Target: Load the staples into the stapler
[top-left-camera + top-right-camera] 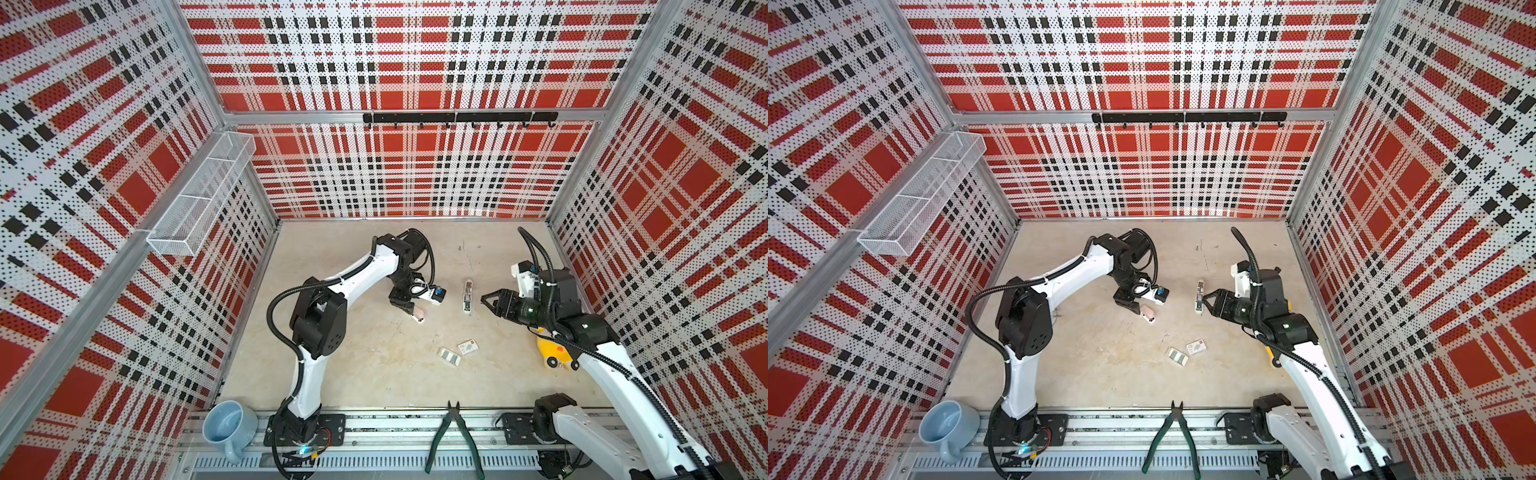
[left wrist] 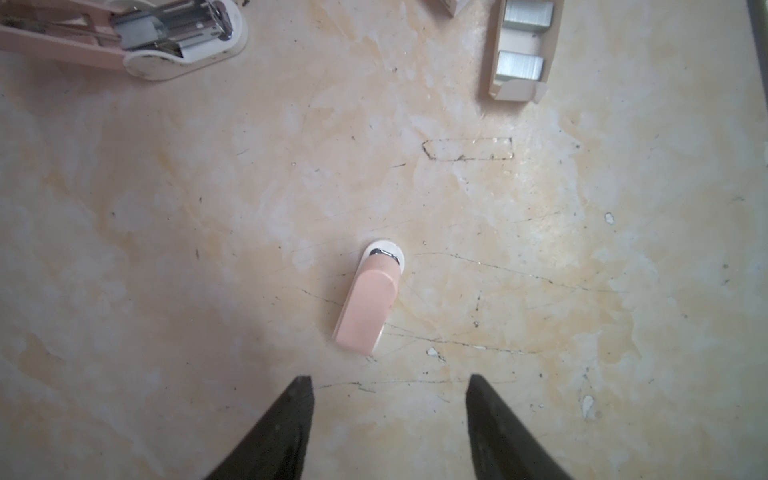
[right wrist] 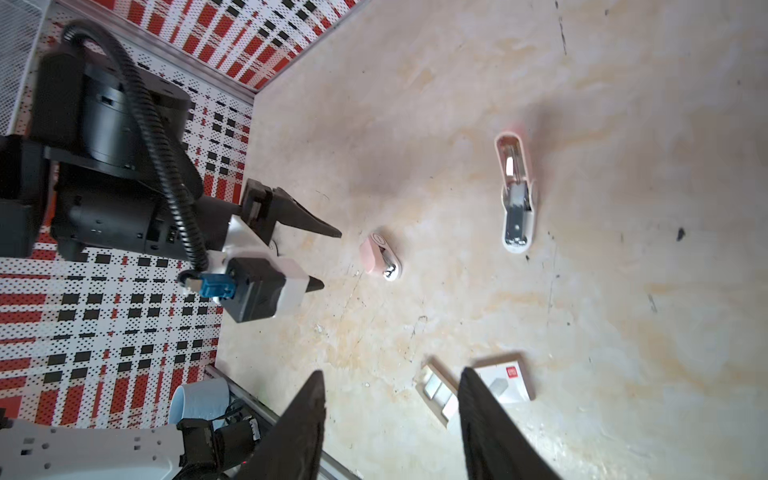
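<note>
Both pairs of jaws stand apart with nothing between them. The left gripper (image 2: pixel 388 380) points down at the table (image 2: pixel 166 249), and the right gripper (image 3: pixel 392 372) reaches in at a slant from the side.

The staples (image 2: pixel 520 64) are two silvery blocks lying in an open brown cardboard tray (image 2: pixel 517 92). The tray sits flat on the table, well ahead of the left jaws and off to one side of their line. In both top views the tray lies between the two grippers but nearer the front rail, well apart from each. In the right wrist view it shows in the gap between the right fingers (image 3: pixel 478 407), on the table beyond them. Just beside the tray lies a white sleeve (image 1: pixel 468 346) with a red mark.

The stapler (image 1: pixel 467 296) lies flat and opened out, its metal channel bare. It is between the two grippers, near the right jaws' tips and untouched.

A small pink-and-white piece (image 2: pixel 370 303) lies just ahead of the left jaws, in line with their gap and clear of both fingers.

Green-handled pliers (image 1: pixel 453 436) and a pale blue cup (image 1: pixel 226 424) rest on the front rail, behind both grippers.
</note>
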{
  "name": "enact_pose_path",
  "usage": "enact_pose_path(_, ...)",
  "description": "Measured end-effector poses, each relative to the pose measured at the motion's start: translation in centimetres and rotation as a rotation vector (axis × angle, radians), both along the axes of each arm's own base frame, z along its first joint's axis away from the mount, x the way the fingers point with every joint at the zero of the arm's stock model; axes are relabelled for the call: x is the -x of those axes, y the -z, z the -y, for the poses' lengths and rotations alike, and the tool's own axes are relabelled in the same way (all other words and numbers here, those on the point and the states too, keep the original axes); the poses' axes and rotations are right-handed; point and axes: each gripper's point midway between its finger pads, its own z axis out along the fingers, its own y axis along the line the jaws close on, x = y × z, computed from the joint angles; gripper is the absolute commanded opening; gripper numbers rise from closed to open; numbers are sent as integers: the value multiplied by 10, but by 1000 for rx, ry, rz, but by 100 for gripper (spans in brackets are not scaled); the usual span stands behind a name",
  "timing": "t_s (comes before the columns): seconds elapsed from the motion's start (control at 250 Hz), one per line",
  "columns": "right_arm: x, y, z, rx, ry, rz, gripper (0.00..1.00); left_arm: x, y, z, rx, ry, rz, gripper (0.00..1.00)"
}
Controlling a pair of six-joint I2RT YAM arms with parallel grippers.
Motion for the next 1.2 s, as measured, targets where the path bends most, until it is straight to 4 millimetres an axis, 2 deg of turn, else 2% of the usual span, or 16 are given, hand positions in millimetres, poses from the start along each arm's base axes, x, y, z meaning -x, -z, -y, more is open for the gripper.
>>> enact_pose_path(0.116, 5, 11, 2, -6, 15, -31, 53, 4, 8, 4, -27, 46, 1, 61)
enact_pose_path(0.264, 5, 12, 3, -12, 24, -31, 53, 9, 26, 5, -70, 77, -29, 61)
enact_pose_path(0.284, 5, 12, 3, -12, 24, -30, 53, 10, 29, 5, -73, 78, -34, 67)
enact_pose_path(0.328, 4, 12, 3, -12, 25, -28, 53, 10, 33, 5, -80, 82, -39, 72)
enact_pose_path(0.568, 3, 18, 4, -17, 33, -33, 53, -1, 39, 13, -57, 62, 5, 71)
enact_pose_path(0.788, 2, 18, 4, -24, 39, -32, 53, -4, 43, 15, -51, 63, 21, 65)
enact_pose_path(0.964, 3, 27, 4, -25, 44, -47, 53, 6, 56, 10, -83, 75, -3, 53)
enact_pose_path(1.2, 2, 28, 5, -27, 45, -45, 53, -1, 57, 17, -65, 70, 28, 42)
